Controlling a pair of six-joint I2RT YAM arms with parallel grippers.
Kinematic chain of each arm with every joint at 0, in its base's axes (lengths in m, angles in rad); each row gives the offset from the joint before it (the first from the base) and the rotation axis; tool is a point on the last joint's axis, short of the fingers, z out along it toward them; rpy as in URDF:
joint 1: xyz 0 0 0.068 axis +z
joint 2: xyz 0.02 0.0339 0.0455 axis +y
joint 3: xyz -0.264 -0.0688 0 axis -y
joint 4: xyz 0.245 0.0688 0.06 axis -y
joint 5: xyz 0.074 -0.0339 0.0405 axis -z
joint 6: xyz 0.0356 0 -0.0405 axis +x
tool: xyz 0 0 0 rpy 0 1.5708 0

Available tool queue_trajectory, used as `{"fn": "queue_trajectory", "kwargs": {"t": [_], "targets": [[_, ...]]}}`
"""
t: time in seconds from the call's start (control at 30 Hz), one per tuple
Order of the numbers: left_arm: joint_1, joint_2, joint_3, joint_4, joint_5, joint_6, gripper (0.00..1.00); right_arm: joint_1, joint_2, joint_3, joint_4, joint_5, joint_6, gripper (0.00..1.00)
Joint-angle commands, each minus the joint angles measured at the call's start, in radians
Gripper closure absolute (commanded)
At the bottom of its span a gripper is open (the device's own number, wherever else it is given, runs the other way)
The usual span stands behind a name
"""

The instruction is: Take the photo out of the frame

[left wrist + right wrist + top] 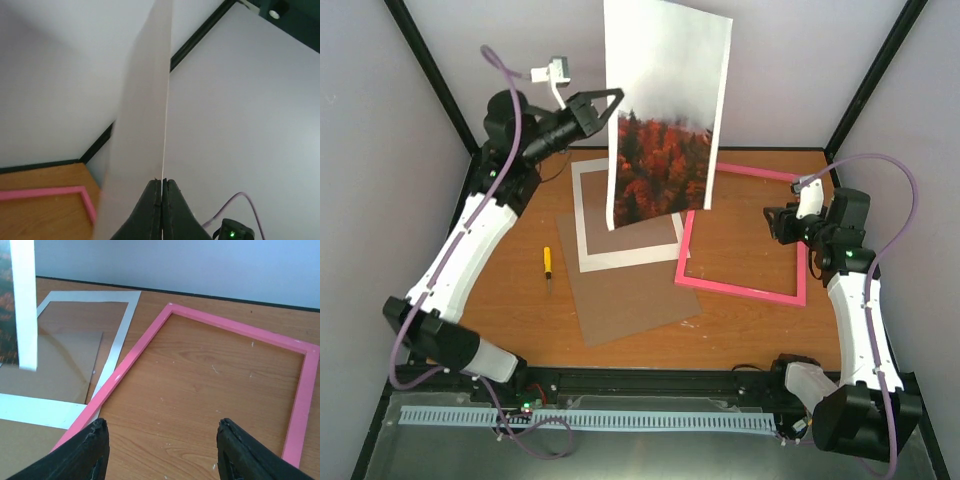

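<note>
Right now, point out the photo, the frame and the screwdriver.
photo [665, 115], top view, middle, where mist meets trees
frame [740, 291], top view, near pink rail
screwdriver [547, 260], top view, yellow handle

Seen from overhead, the photo [665, 110] runs off the picture at 12 o'clock, hiding the 1 o'clock part of the white mat [630, 257] and the 11 o'clock corner of the frame [745, 292]. The left wrist view shows it edge-on and blurred, print side unseen.

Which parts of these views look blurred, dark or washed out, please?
Top external: evenly lit and sharp, though the pale top of the photo nearly merges with the white wall. Left wrist: seen edge-on by the lens, it is soft; the left gripper is underexposed. Right wrist: cool blue cast; the frame is crisp, the right gripper dark.
</note>
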Motion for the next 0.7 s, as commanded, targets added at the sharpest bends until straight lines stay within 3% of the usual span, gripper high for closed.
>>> {"fn": "queue_trajectory", "kwargs": {"t": [0.0,0.2,0.3,0.43,0.67], "targets": [[0.002,-0.128,-0.241,0.04,-0.096,-0.02,0.99,-0.008,-0.041,-0.035,0.056,0.029,-0.021,0.43],[0.006,-0.199,-0.903,0.357,-0.044,-0.172,0.99,-0.008,-0.024,-0.058,0.066,0.029,-0.042,0.43],[0.007,-0.174,-1.078,0.492,-0.015,-0.22,0.99,-0.008,-0.014,-0.065,0.067,-0.015,-0.056,0.43],[0.007,-0.2,-1.188,0.514,-0.034,-0.224,0.99,-0.008,-0.01,-0.068,0.062,-0.033,-0.075,0.42],[0.01,-0.203,-1.22,0.444,-0.122,-0.163,0.99,-0.008,0.0,-0.082,0.057,-0.09,-0.099,0.42]]}}
